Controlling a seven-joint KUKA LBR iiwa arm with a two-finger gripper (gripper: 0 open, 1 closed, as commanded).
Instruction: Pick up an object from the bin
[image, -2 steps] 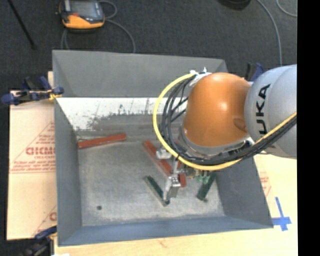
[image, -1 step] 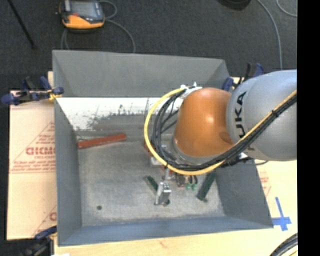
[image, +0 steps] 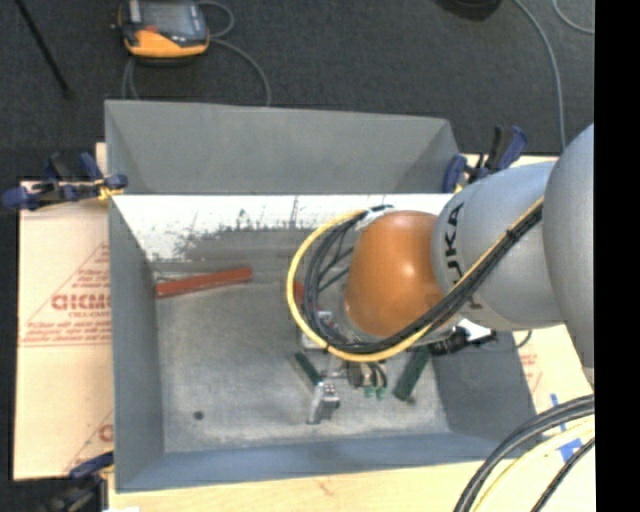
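Arm (image: 520, 250) is reaching in from 3 o'clock, w/ its orange wrist cover (image: 392, 272) and looped cables (image: 310, 270) hanging over the right-centre of the grey metal bin (image: 135, 330). Gripper (image: 323, 402) is sitting low over the bin floor at approx. 5 o'clock from the floor's centre, near the front wall. Can't tell whether the jaws are apart or together, w/ the wrist hiding part of them. A dark green strip (image: 305, 365) is tilted on the gripper's left; can't tell if it's touching the gripper or is part of it. A second dark green strip (image: 410, 380) is slanted on the gripper's right, partly under the wrist, and a small green bit (image: 372, 391) is sitting btwn. the two. Well apart from all this, a red-brown flat stick (image: 203, 282) is lying nearly level at approx. 10 o'clock in the bin, close to the back wall. A small dark speck (image: 197, 415) is resting on the floor at approx. 8 o'clock.
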